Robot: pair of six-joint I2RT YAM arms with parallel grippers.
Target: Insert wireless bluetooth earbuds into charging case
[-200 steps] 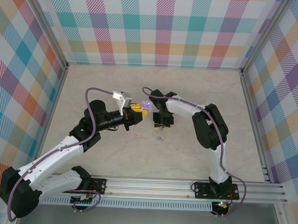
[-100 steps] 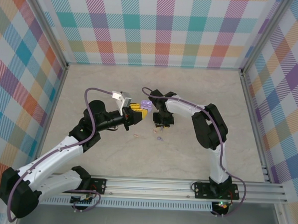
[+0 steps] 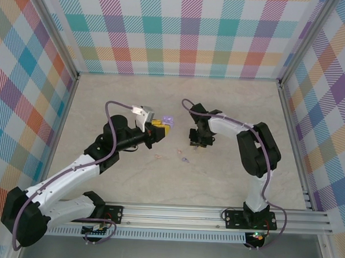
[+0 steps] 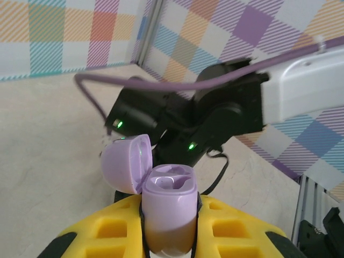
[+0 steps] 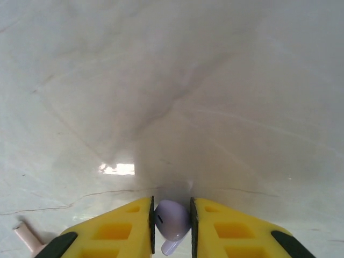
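Find left gripper (image 4: 169,207) clamped on the purple charging case (image 4: 167,196), body upright between the yellow fingers (image 4: 207,212), lid (image 4: 127,161) hinged back to one side. Judge this hold deliberate: sockets face up, clear for loading.

Find right gripper (image 5: 172,207) closed on the held earbud (image 5: 172,223), a purple one pinched at the very fingertips, rounded end forward. Judge the tip grip chosen to leave the bud free to enter a socket. Place right gripper beyond the case's open mouth, apart from it, low over the table (image 3: 237,109).

Note on the table, nearer the arm bases than both grippers, a loose pink earbud (image 3: 157,157) and a loose purple earbud (image 3: 184,160). Note a pink stem (image 5: 24,236) lying left of the right fingers.

See nothing between held earbud and case. Treat the open lid and the trailing cable (image 4: 134,83) as the only likely snags.
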